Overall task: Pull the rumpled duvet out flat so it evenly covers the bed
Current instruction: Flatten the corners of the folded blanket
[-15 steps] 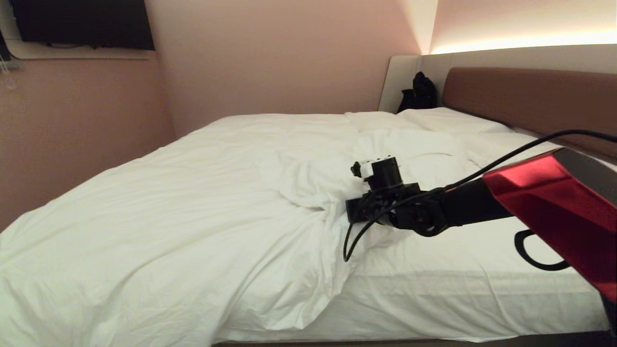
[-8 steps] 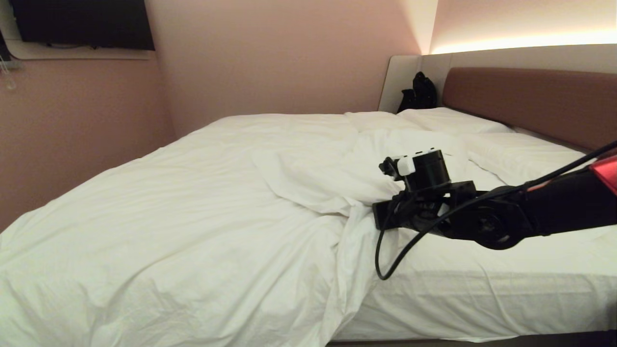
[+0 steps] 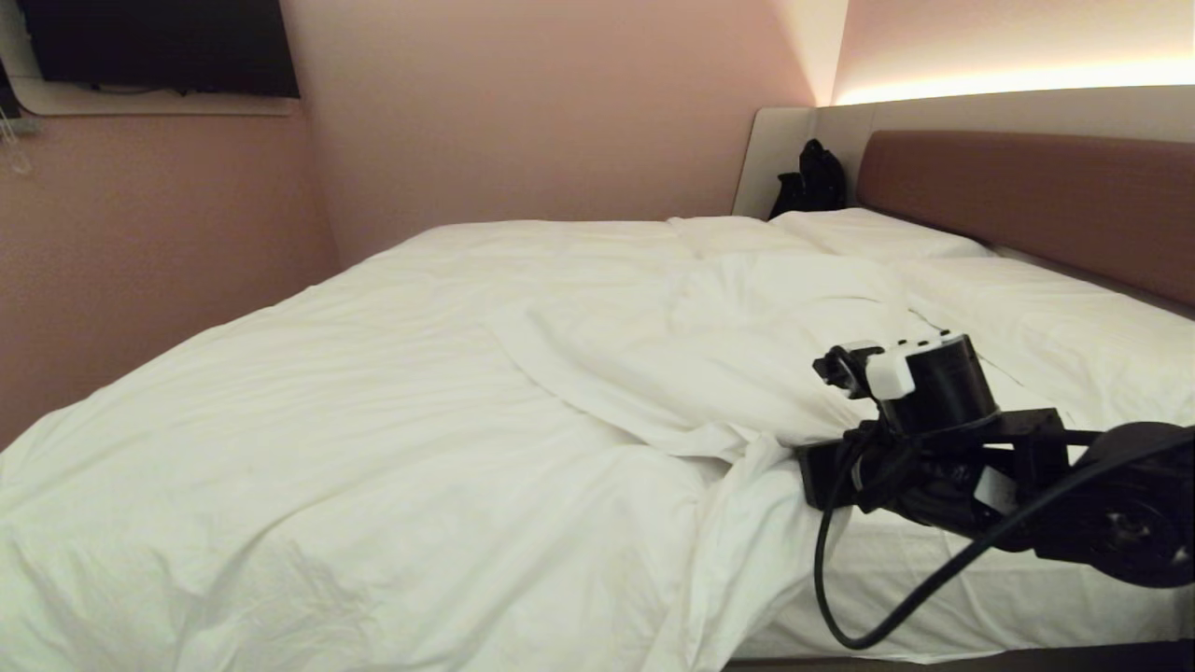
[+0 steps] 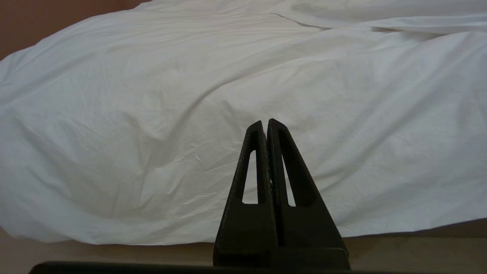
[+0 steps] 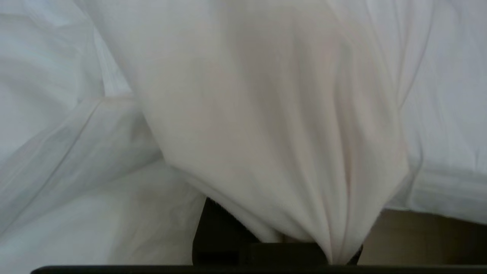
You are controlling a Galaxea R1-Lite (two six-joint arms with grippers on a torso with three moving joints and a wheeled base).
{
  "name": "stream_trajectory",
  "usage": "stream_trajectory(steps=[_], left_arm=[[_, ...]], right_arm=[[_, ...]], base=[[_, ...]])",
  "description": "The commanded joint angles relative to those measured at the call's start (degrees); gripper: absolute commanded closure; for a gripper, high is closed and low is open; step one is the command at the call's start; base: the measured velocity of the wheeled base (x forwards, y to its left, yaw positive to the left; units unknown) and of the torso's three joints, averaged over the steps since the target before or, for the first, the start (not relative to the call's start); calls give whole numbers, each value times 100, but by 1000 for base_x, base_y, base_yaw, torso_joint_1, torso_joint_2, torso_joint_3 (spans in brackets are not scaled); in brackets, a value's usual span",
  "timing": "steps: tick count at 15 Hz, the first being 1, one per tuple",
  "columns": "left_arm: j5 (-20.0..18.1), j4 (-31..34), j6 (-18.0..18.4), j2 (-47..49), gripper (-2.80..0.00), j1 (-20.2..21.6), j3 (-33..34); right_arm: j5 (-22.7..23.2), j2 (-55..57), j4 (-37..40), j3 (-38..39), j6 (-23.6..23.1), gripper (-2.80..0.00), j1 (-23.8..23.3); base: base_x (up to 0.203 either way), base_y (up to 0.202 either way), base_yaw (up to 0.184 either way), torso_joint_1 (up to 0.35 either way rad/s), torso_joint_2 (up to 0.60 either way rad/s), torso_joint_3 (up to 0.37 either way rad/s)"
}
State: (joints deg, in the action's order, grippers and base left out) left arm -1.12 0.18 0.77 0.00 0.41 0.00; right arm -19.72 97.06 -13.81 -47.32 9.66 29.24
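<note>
Item: our right gripper [image 3: 822, 471] is apparently clamping the duvet [image 3: 392, 439] edge, bulk lying leftward; our left gripper [image 4: 266, 125] is sitting closed, idle.

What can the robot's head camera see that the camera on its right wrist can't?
Only the head view shows the whole room: the bed with its reddish-brown headboard, two pillows, a black bag in the corner, pink walls, and the right arm's black wrist above the near bed edge.

Only the right wrist view shows, up close, the right claw shut on a bunched fold of cloth, which hides its fingers.

Both show the white duvet, wrinkled and gathered toward that claw.
</note>
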Motion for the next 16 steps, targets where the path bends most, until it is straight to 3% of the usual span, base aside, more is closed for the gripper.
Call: stream_trajectory(steps=[1,10,16], left_arm=[[-2,-1,2,0,0,2,0],[-2,-1,2,1,0,2,0],[-2,-1,2,5,0,2,0]], right_arm=[[-14,-503,-15,514,147,0,11],[16,-1023,-35,1908,755,0,13],[36,-969,-402,2387,833,0,52]], base=[[0,0,0,0,0,0],[0,0,0,0,0,0],[0,0,0,0,0,0]])
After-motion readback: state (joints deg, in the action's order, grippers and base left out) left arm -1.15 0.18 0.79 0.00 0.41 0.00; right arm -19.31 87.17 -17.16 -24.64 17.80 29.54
